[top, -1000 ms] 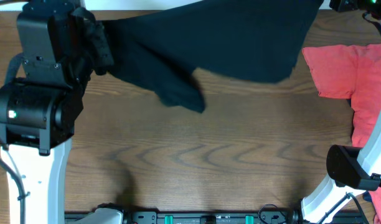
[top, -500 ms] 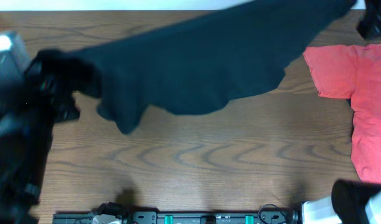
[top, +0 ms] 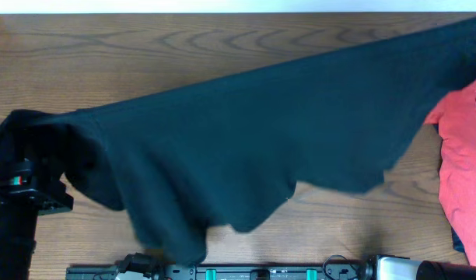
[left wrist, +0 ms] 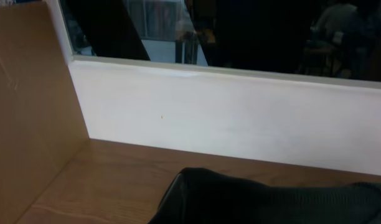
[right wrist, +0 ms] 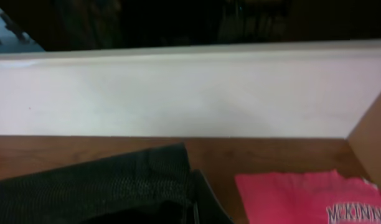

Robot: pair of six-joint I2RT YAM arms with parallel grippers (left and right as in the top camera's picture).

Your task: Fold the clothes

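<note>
1x clothes, black, lifted and stretched from near left to far right above the surface. 1x red T-shirt lying at right. Your left gripper and right gripper are both clamped shut on the garment's ends, with the fingers hidden by cloth. The surface is wood grain, with a white wall behind and a dark window above.

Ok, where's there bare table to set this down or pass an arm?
Bare table runs along the far side, between the white wall and the black garment, widest at far left. A smaller patch sits front right, between the garment's hem and the red T-shirt. The garment hides the middle and front left; the shirt crowds the right edge.
</note>
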